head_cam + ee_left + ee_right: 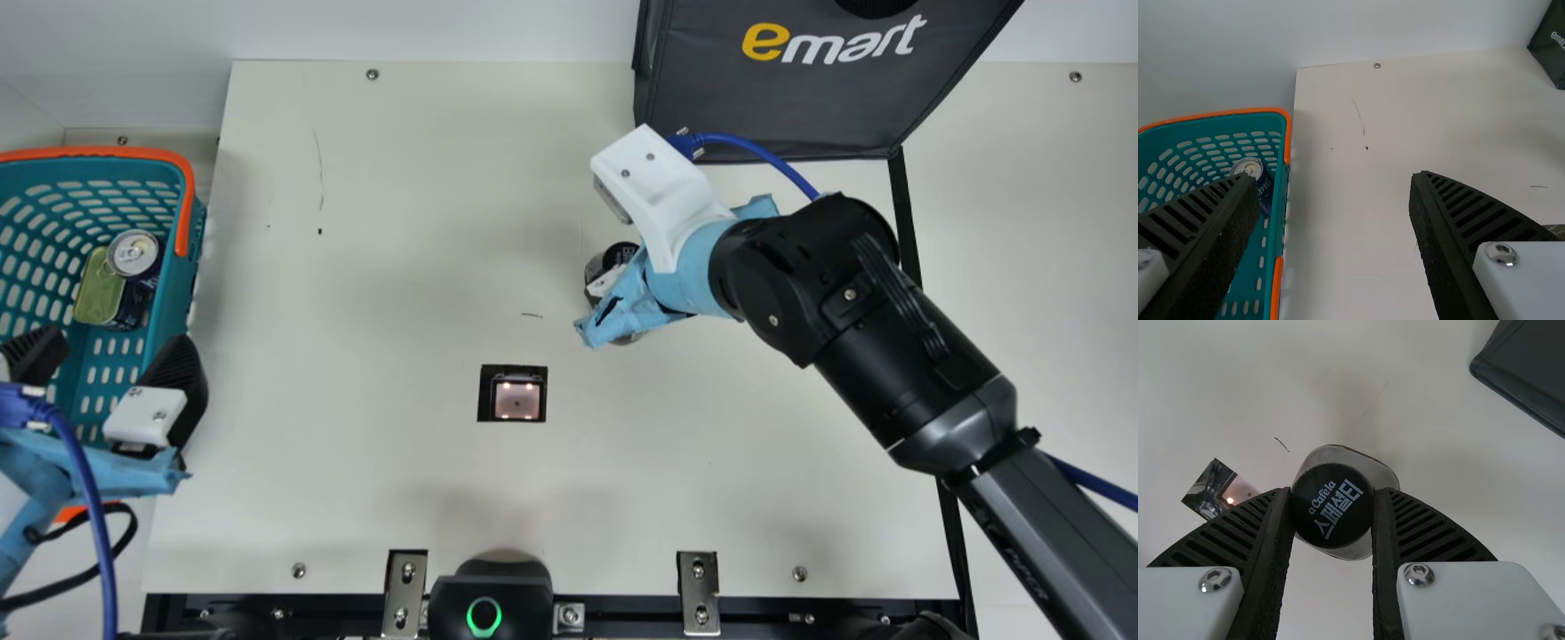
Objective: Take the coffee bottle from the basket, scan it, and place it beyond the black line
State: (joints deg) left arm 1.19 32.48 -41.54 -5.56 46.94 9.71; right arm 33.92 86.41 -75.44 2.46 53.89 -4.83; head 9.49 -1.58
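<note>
One coffee bottle (1386, 475), right hand (1333, 496) clamped on its cap (1333, 510)

It's far and right of the scanner (517, 400), left of the black line (908, 222); can't tell if it's touching the counter (400, 222). Left hand (118, 342) is spread, empty, by the basket (196, 258). Bottle's probably stiff, slick, kinda heavy if full, so a cap hold might swing; I'd grab the upper body tbh.

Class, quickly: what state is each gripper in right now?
Left gripper: open, holding nothing.
Right gripper: closed on the coffee bottle, at its cap.
</note>
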